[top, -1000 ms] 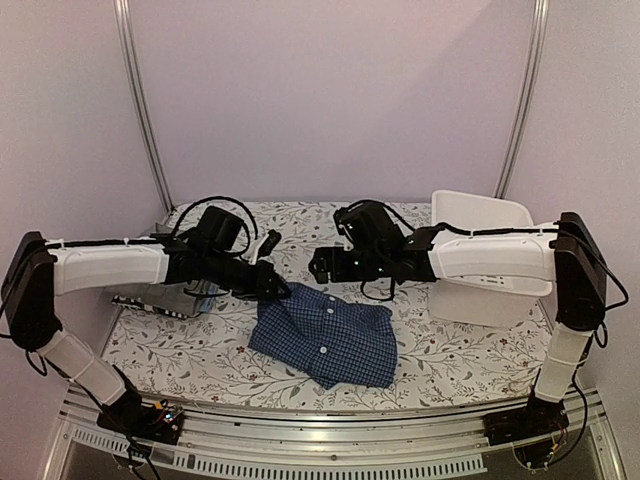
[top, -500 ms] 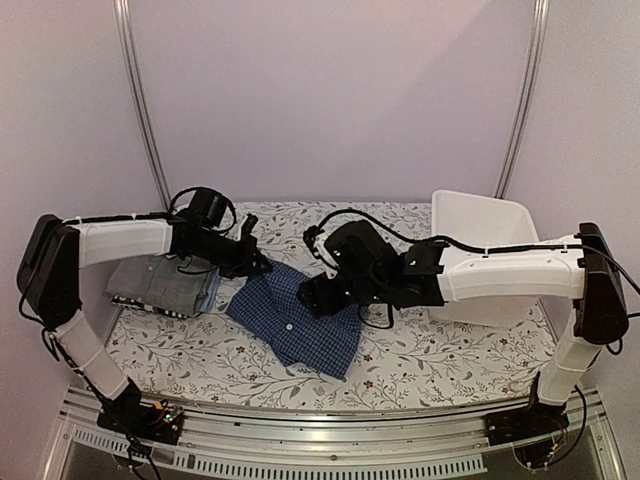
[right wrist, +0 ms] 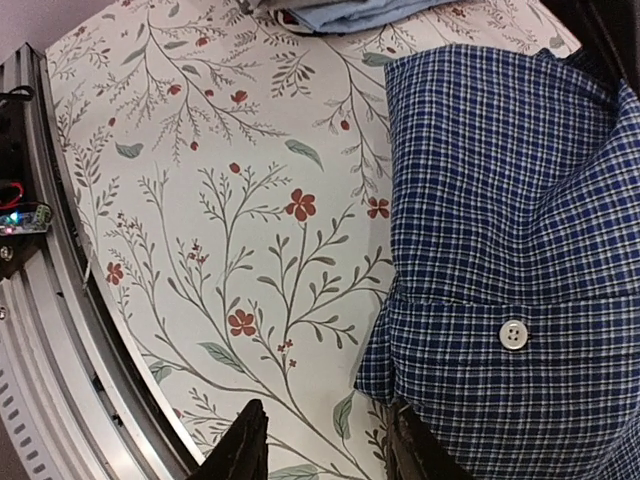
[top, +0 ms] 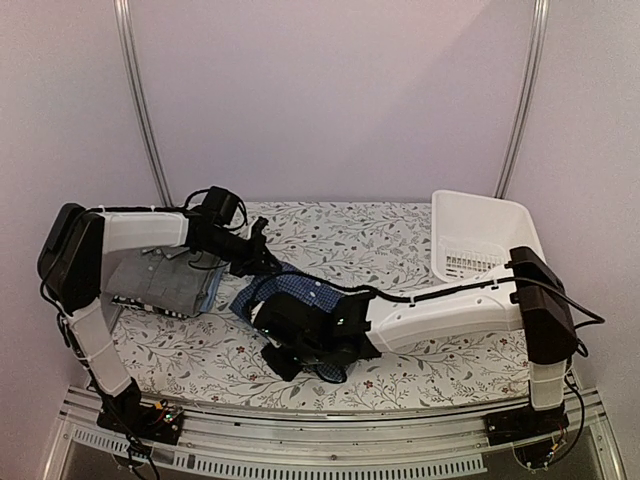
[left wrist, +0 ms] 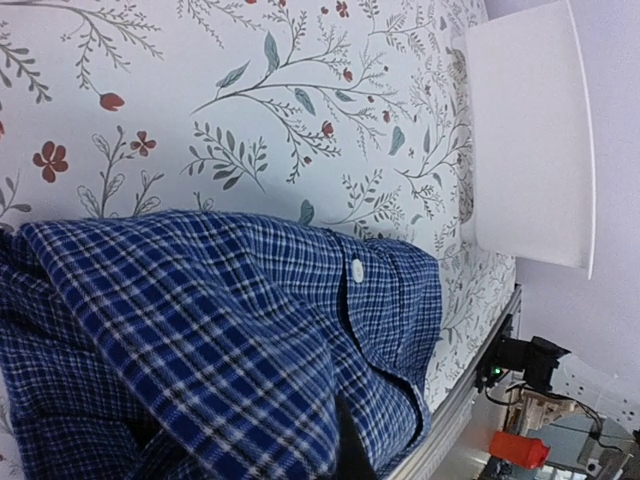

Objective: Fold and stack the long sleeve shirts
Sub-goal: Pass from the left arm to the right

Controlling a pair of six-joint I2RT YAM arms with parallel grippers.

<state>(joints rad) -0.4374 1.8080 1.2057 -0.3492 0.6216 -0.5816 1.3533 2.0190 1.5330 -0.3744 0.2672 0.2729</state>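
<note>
The dark blue fine-check long sleeve shirt (top: 300, 289) lies bunched mid-table, white buttons showing (right wrist: 513, 334). My left gripper (top: 259, 262) is shut on its far left edge; in the left wrist view the check cloth (left wrist: 220, 340) drapes over the jaws and only one dark finger (left wrist: 347, 455) shows. My right gripper (top: 279, 357) reaches across low over the shirt's near left side. Its fingers stand apart over bare tablecloth (right wrist: 330, 462), with the shirt's hem corner (right wrist: 400, 375) just beside the right finger. Other folded shirts (top: 165, 284), grey on top, are stacked at the left.
A white plastic basket (top: 481, 238) stands at the back right. The floral tablecloth (top: 440, 345) covers the table. The metal front rail (right wrist: 40, 300) runs close to my right gripper. A light blue folded edge (right wrist: 340, 12) of the stack shows at the top of the right wrist view.
My right arm swung from the back centre across to the shirt's near left side, its jaws narrowing. My left gripper drew the shirt back, and the shirt bunched up.
</note>
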